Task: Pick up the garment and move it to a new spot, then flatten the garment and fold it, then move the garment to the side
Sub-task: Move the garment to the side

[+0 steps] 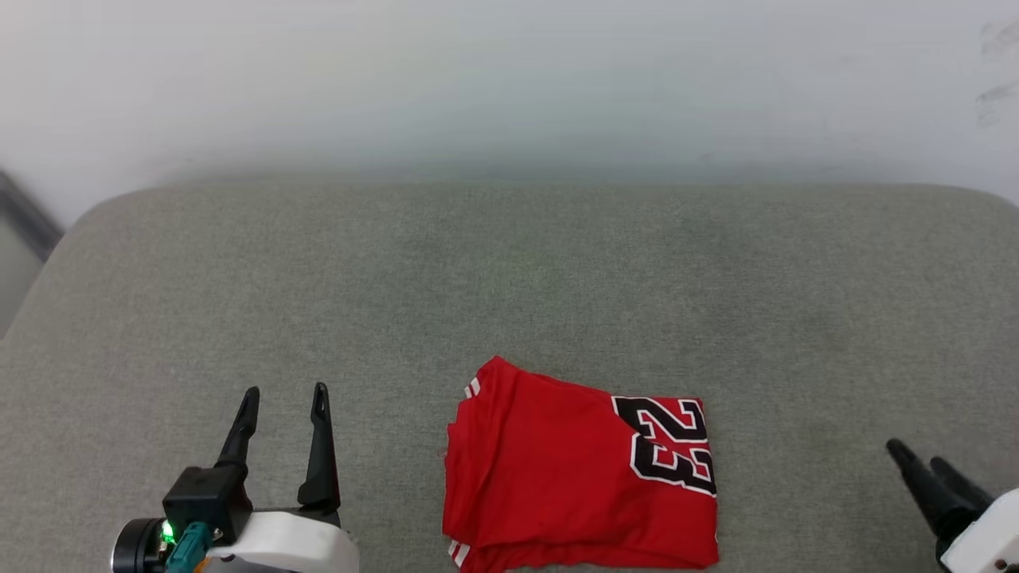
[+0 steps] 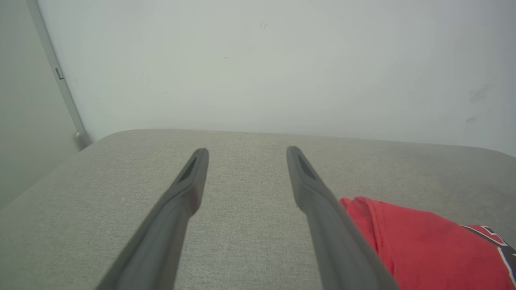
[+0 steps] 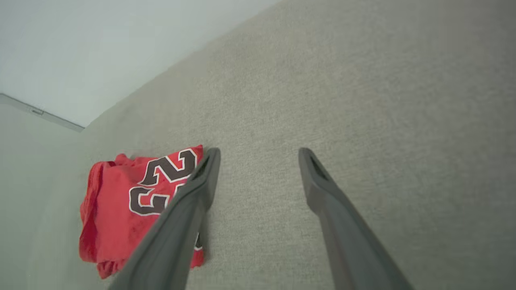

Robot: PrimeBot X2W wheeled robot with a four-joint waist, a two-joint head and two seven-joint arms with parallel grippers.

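A folded red soft-fabric jersey T-shirt (image 1: pixel 581 469) lies at six o'clock on the grey woven upholstered surface (image 1: pixel 509 278). Its black, white-outlined "23" (image 1: pixel 673 446) reads at its three-o'clock side. The left gripper (image 1: pixel 286 390) at eight o'clock and the right gripper (image 1: pixel 915 455) at four o'clock are both released and empty. A pale wall (image 1: pixel 509 79) stands at twelve.

We find the head view set high over the grey padded surface (image 1: pixel 509 278), looking forward and steeply down, with the wall (image 1: pixel 509 79) across its top. The left wrist view sits low and faces that wall. The right wrist view tilts downward. All three share the garment (image 1: pixel 557 477), which lies lower centre, lower right and lower left respectively.
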